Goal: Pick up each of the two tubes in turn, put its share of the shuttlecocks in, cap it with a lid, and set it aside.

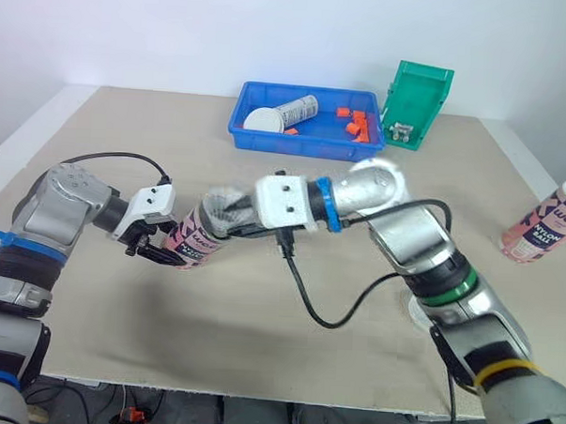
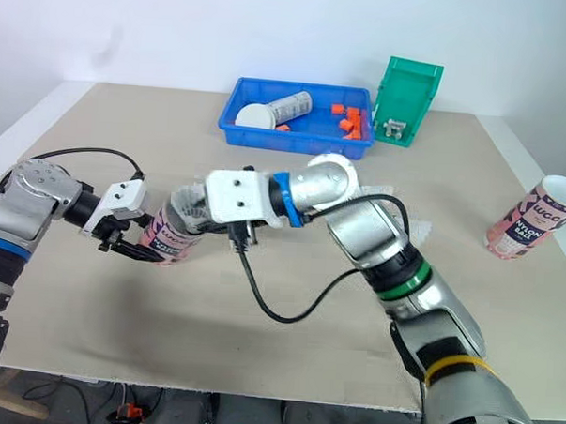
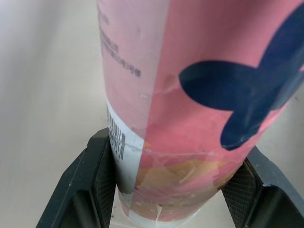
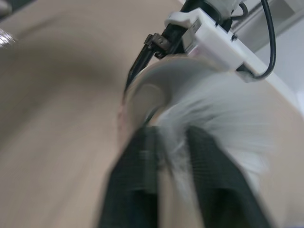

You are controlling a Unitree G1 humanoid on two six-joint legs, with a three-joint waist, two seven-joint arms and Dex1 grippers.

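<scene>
My left gripper [image 1: 155, 242] is shut on the lower end of a pink tube [image 1: 199, 237]. The tube is tilted above the table with its open mouth facing right. In the left wrist view both black pads [image 3: 102, 183] press the tube [image 3: 190, 95] from either side. My right gripper [image 1: 234, 219] is at the tube's mouth, shut on a white shuttlecock [image 4: 209, 128] whose feathers spread between and past its fingers [image 4: 142, 161]. A second pink tube [image 1: 544, 223] stands upright at the table's right edge.
A blue tray [image 1: 305, 143] at the back holds a white lid [image 1: 263, 120], a lying tube and small orange pieces. A green bin [image 1: 415, 105] leans beside it. White feathery shapes [image 2: 409, 227] lie by my right forearm. A black cable [image 1: 308, 293] droops to the table.
</scene>
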